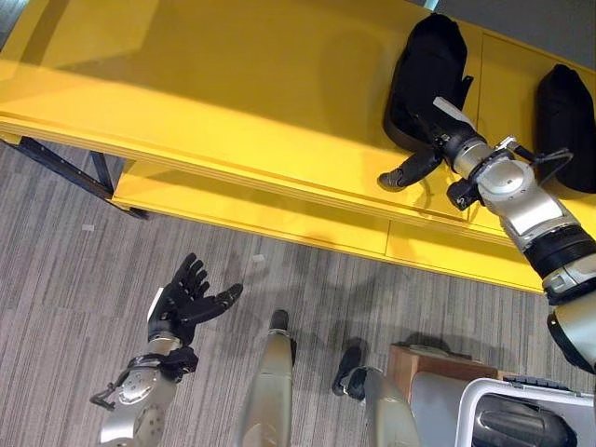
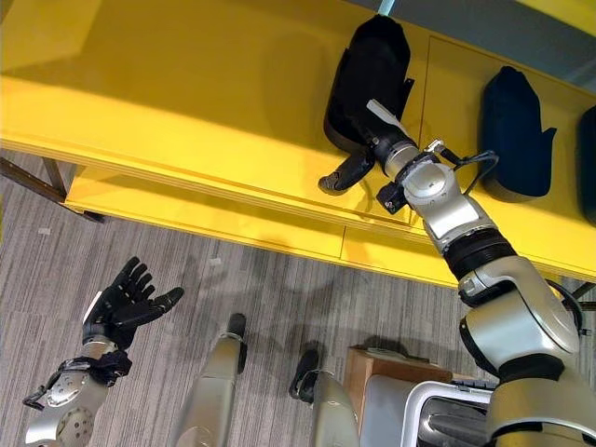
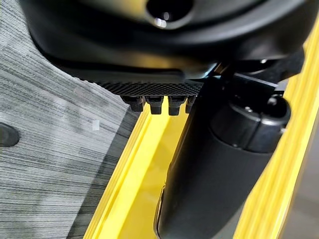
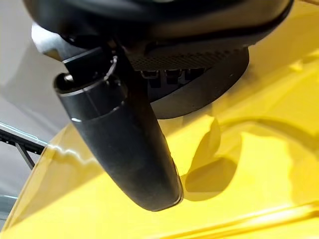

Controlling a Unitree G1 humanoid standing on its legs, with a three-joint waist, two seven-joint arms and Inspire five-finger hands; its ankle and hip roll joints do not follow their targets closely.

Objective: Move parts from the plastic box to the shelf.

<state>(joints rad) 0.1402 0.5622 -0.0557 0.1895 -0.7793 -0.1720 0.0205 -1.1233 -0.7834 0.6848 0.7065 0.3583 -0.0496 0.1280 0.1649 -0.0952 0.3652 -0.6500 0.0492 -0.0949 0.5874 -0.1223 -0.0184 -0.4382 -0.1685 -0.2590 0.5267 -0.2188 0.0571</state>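
- Part [image 1: 424, 79]: a black moulded piece, lying on the top board of the yellow shelf [image 1: 214, 93], toward its right end as the head views show it.
- Right hand [image 1: 438, 130]: reaches over the shelf's front edge to the near end of this part; the thumb [image 1: 402, 173] juts out to the left over the yellow board, with the white-covered side facing up. The fingers are hidden against the part, so whether they are curled round it or straight cannot be told. In the right wrist view the part [image 4: 199, 92] sits just past the palm, and the thumb casts a shadow on the shelf board.
- Second part [image 2: 514, 130]: another black piece, on the same board, apart to the right of the first.
- Lower shelf board [image 1: 279, 219]: a yellow board beneath the top one, nearer the floor.
- Left hand [image 1: 186, 300]: held high over the grey striped floor [image 1: 74, 298], in front of the shelf and well apart from both parts; palm facing inward, fingers spread and relaxed, holding nothing.
- Plastic box [image 1: 521, 414]: white-rimmed, at the lower right on the floor side, with a dark part [image 1: 521, 426] inside.
- Brown box [image 1: 424, 363]: just beside the plastic box, on its left.
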